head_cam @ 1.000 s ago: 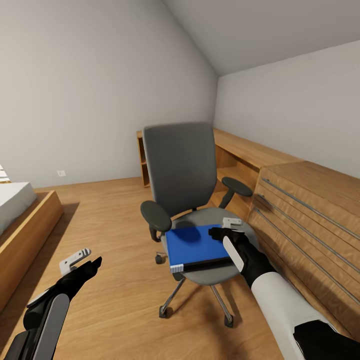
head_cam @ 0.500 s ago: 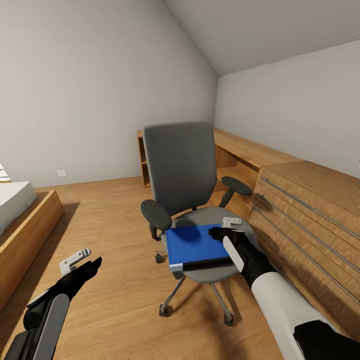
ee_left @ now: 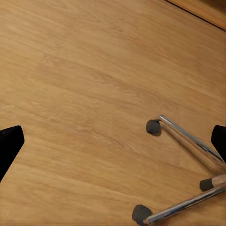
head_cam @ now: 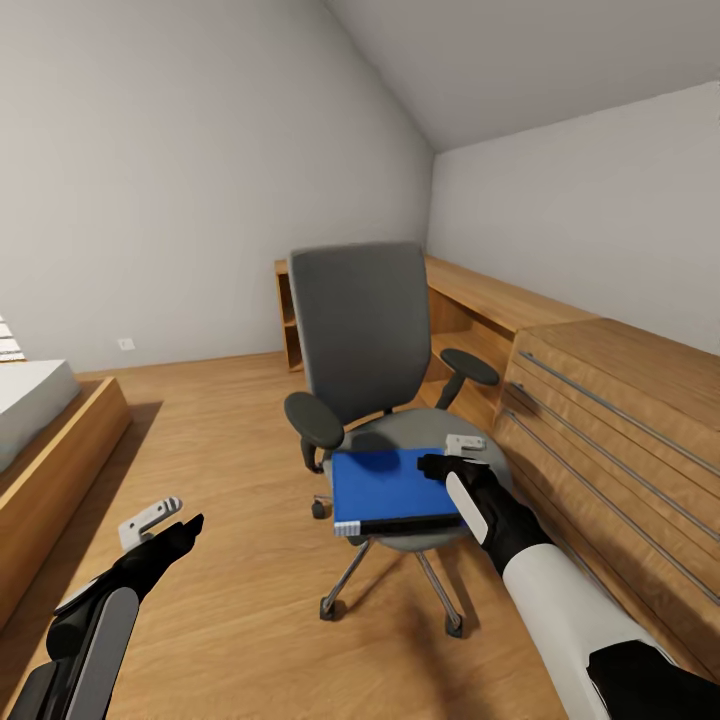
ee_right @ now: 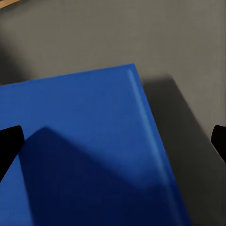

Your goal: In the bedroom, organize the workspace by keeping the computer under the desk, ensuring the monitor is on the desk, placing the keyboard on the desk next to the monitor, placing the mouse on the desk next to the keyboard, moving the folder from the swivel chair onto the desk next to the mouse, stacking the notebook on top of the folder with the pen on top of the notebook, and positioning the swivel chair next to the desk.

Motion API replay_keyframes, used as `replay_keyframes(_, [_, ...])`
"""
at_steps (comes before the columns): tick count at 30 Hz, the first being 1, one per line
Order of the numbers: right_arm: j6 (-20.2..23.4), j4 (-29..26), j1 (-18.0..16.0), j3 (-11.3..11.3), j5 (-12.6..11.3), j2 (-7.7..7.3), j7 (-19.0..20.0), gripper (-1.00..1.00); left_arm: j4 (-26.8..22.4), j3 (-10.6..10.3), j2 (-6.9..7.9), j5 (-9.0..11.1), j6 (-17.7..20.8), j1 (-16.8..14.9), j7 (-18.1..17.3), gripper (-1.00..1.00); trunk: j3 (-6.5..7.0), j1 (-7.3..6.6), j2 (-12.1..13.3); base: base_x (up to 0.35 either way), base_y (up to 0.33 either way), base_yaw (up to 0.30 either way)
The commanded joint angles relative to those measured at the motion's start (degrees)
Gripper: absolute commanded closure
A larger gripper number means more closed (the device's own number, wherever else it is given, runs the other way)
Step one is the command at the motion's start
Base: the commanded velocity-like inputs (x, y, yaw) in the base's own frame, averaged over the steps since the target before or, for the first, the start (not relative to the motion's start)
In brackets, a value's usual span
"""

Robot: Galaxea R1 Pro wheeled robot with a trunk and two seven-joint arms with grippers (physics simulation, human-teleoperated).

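room: attic bedroom, sloped grey ceiling at upper right of the head view, pale grey walls, oak floor across the lower half
swivel chair: centre of the head view, grey back upright, black armrests either side, chrome star base on casters below; base legs and casters also in the left wrist view at lower right
folder: bright blue, lying flat on the chair seat, centre to lower centre of the head view, white page edges at its near left corner; in the right wrist view it covers lower left, grey seat around its top and right
right gripper: lower centre-right of the head view, over the folder's right edge, black wrist and white forearm running to the bottom right corner; fingers spread wide, tips at far left and right edges of the right wrist view, the folder between them, contact with the folder cannot tell
left gripper: lower left of the head view, over bare floor, well apart from the chair; fingers spread apart, holding nothing, dark tips at both side edges of the left wrist view
drawer chest: light wood, long metal handles, right side of the head view, just beside the chair
wooden shelf unit: behind the chair along the right wall
bed: wood frame and white mattress at the left edge
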Motion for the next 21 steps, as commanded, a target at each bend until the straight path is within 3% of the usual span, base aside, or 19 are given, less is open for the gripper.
replay_keyframes(1, [0.2, 0.5, 0.0, 0.2, -0.8, -0.05, -0.6, -1.0, -0.1, 0.0, 0.02, 0.6, 0.2, 0.0, 0.5, -1.0, -0.07, 0.0, 0.0, -0.023, 0.0, 0.0])
replay_keyframes(8, [0.2, 0.5, 0.0, 0.2, -0.8, -0.05, -0.6, -1.0, -0.1, 0.0, 0.02, 0.6, 0.2, 0.0, 0.5, -1.0, -0.07, 0.0, 0.0, -0.173, 0.0, 0.0])
replay_keyframes(21, [0.2, 0.5, 0.0, 0.2, -0.8, -0.05, -0.6, -1.0, -0.1, -0.1, 0.02, 0.6, 0.2, 0.0, 0.5, -1.0, -0.07, 0.0, 0.0, -0.024, 0.0, 0.0])
